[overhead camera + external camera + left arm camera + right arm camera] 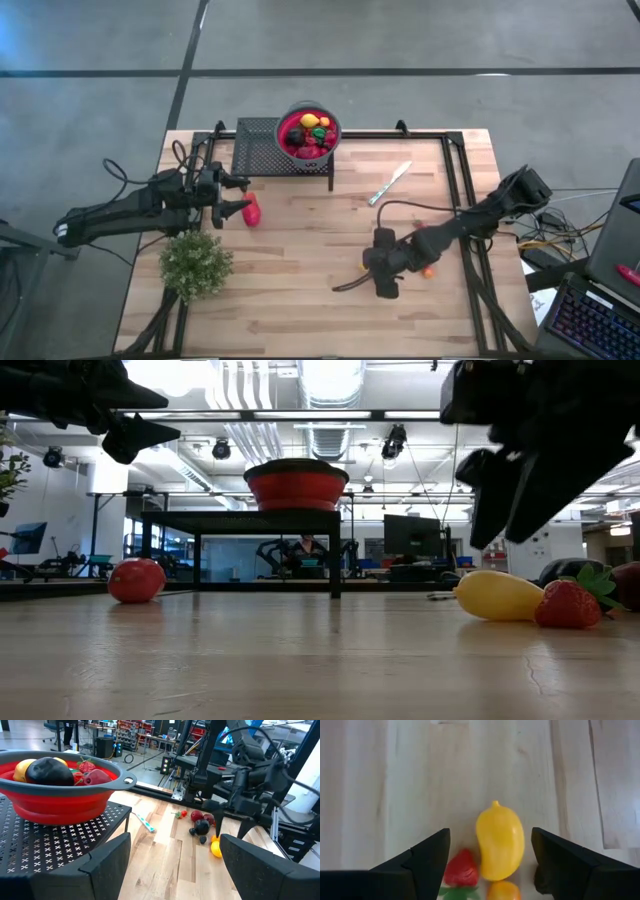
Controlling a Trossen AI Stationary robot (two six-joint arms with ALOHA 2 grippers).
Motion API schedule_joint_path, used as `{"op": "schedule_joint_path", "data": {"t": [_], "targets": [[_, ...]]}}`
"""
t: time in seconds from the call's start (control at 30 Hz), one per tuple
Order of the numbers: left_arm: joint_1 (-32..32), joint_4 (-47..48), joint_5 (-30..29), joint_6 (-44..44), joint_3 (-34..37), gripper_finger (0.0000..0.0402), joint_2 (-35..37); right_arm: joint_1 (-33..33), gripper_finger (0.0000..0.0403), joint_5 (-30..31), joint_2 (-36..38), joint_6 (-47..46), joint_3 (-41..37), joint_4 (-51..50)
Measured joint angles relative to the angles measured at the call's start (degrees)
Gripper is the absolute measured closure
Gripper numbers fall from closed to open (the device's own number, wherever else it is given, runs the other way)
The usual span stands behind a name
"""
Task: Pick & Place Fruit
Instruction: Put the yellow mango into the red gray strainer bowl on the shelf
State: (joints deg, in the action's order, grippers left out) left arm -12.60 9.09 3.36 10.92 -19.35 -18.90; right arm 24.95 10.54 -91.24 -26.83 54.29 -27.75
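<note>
From above: right gripper (pixel 385 272) poised low over the table (pixel 300 290), fruit (pixel 428 270) just beside; left gripper (pixel 232 195) waiting, fingers apart, near a red piece (pixel 251 211). Right wrist: fingers spread wide, empty, yellow fruit (pixel 500 842) lying between them, strawberry (pixel 461 868) alongside. Probably light, stiff, smooth plastic; best pinched across the fat middle.

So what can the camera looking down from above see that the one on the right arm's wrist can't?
Only the high view shows the red bowl of fruit on its black stand, the knife, the bushy plant, the left gripper and a red fruit beside it. Only the right wrist view shows the yellow fruit and the strawberry up close. Both show the wooden table and the open right gripper.
</note>
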Motion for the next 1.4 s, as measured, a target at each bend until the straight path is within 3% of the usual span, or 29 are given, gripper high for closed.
{"op": "schedule_joint_path", "data": {"t": [0.57, 0.93, 1.4], "targets": [[0.0, 0.0, 0.0, 0.0, 0.0, 0.009, 0.0, -2.1, 0.0114, -0.6, 0.0, -2.8, -9.5, 12.3], [0.0, 0.0, 0.0, 0.0, 0.0, 0.009, 0.0, -2.2, 0.0148, -0.3, -5.1, -2.8, -9.5, 13.8], [0.0, 0.0, 0.0, 0.0, 0.0, 0.009, 0.0, -2.4, 0.0215, 0.0, -4.8, -2.8, -9.5, 13.5]]}}
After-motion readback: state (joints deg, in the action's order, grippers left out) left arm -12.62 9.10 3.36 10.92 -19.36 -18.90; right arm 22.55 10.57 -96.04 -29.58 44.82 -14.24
